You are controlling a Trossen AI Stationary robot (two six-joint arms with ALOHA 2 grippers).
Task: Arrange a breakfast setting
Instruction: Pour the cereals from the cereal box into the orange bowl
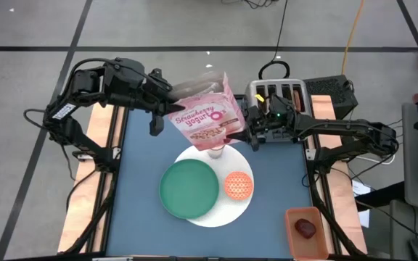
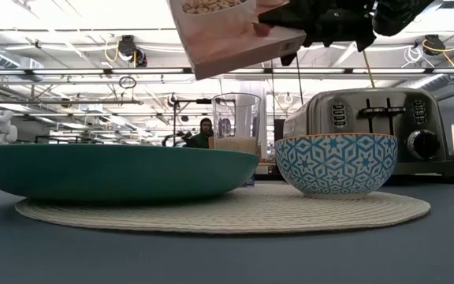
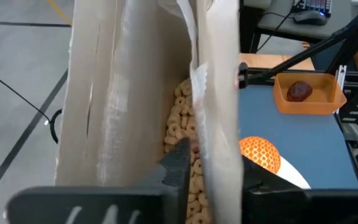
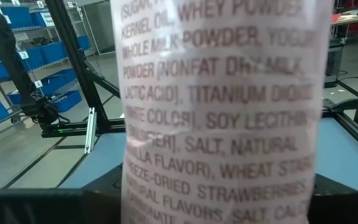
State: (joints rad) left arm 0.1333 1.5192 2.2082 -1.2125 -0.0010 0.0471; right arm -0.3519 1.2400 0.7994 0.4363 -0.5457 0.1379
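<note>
A: Jaws? L gripper (image 1: 167,110) pinched on open top edge of pink cereal bag (image 1: 205,116), one finger (image 3: 178,168) inside w/ the cereal rings. R gripper (image 1: 247,132) clamped on bag's other end. Bag held up above table (image 1: 140,156), over glass (image 2: 236,122).

B: Containers?

A: Small orange bowl (image 1: 239,185) & green plate (image 1: 189,188) on large white round placemat (image 1: 242,206). Orange tray (image 1: 307,230) at corner w/ dark red item (image 1: 306,229).

B: Text?

A: "Strawberry yogurt" on front; back reads "whey powder", "soy lecithin", "salt".

The plate (image 1: 189,188) and bowl (image 1: 239,185) sit side by side on the large placemat (image 1: 216,214), toaster (image 1: 278,93) behind.
</note>
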